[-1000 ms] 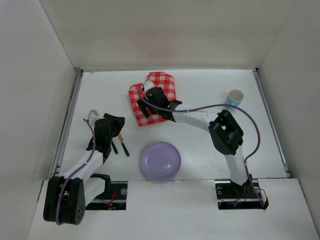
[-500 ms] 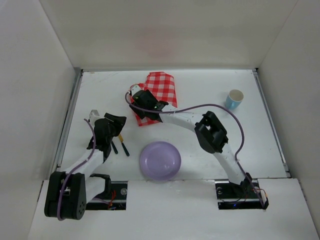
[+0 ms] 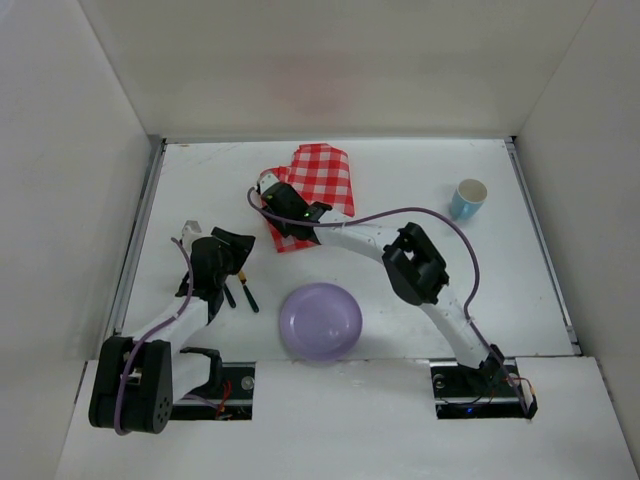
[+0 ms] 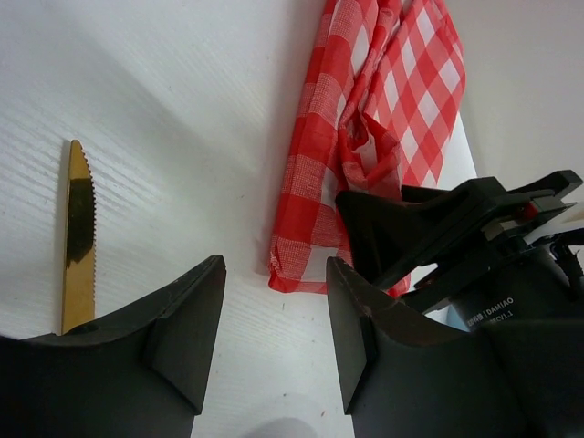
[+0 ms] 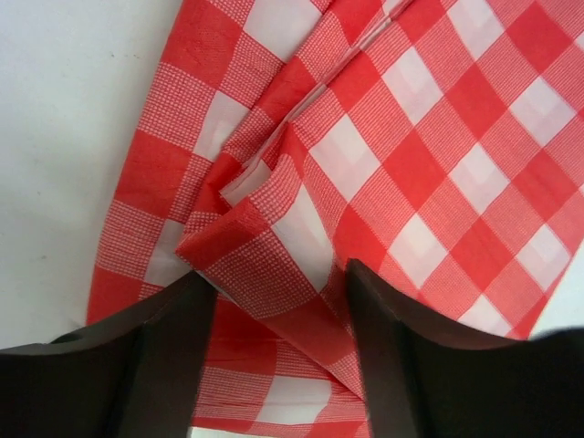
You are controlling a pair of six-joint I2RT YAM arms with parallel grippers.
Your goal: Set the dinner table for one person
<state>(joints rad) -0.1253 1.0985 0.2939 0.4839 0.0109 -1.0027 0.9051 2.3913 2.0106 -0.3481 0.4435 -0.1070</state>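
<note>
One white dinner table (image 3: 410,175) fills the booth, matte and flat. Thin metal rails (image 3: 141,230) run down its left and right edges, and plain white walls (image 3: 330,60) rise on three sides. Bare tabletop lies open along the far edge, down the right side and across the middle right. A rumpled red-and-white checked cloth (image 3: 325,175) lies left of centre toward the back. The right gripper (image 5: 278,281) sits low over the cloth's near-left part, jaws parted either side of a raised fold. A purple plate (image 3: 320,320) rests at the near edge between the two arm bases. The left gripper (image 4: 274,269) hovers over the table's left side, jaws apart with nothing between them. A light-blue cup (image 3: 467,198) stands upright toward the right rail, well apart from the rest. A gold serrated knife (image 4: 78,233) lies flat just beside the left gripper.
</note>
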